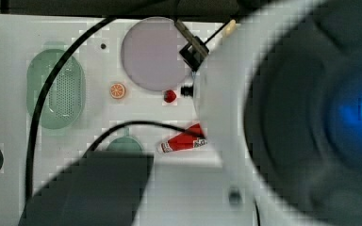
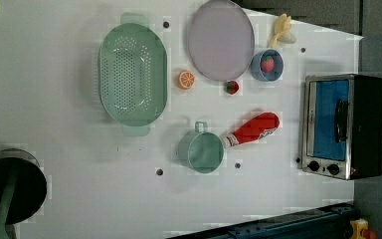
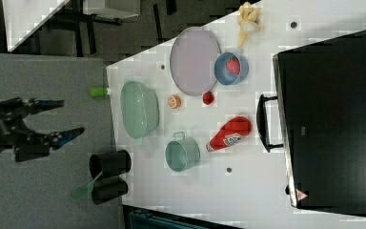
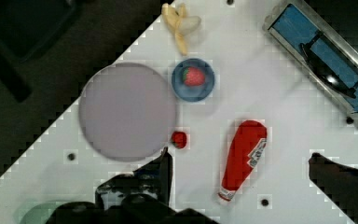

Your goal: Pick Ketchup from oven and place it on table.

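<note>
On the white table (image 2: 54,124), between the green cup (image 2: 201,152) and the shut toaster oven (image 2: 345,124), the ketchup bottle (image 2: 252,129) lies on its side; the gripper (image 3: 59,123) hangs spread and empty, well clear, so the placing looks done: the arm should just retreat without touching the bottle

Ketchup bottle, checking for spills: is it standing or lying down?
Lying down: the ketchup rests lengthwise on the table, between the oven and green cup.

Lighting is even and bright across the white table (image 2: 69,189), with soft, faint shadows beside objects. All views are blocky and soft. In the top view a large out-of-focus arm (image 1: 283,113) blurs the top view's right, showing a blue glow.
</note>
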`<state>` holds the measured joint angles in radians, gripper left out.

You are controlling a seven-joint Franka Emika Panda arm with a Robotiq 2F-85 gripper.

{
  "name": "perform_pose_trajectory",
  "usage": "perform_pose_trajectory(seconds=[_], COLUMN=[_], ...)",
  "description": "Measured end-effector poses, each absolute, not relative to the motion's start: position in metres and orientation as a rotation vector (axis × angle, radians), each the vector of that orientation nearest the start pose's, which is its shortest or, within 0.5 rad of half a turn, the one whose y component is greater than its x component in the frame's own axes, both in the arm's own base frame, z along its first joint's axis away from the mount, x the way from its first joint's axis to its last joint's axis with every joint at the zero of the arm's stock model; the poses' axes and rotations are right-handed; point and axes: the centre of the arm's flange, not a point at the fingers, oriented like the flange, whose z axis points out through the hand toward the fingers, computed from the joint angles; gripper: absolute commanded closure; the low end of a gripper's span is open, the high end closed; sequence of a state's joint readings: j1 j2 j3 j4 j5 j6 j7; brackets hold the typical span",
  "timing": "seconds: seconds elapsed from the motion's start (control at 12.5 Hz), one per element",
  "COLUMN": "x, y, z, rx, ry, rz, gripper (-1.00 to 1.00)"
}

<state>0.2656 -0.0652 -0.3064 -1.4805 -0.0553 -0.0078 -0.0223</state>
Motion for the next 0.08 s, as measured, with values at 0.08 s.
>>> perform_pose_trajectory(seconds=[0.08], x=[0.539], y=[-0.0371], z=[0.6855], rx=[-2.882], ry=[1.247], rz=[-0.189], gripper=[-1.0])
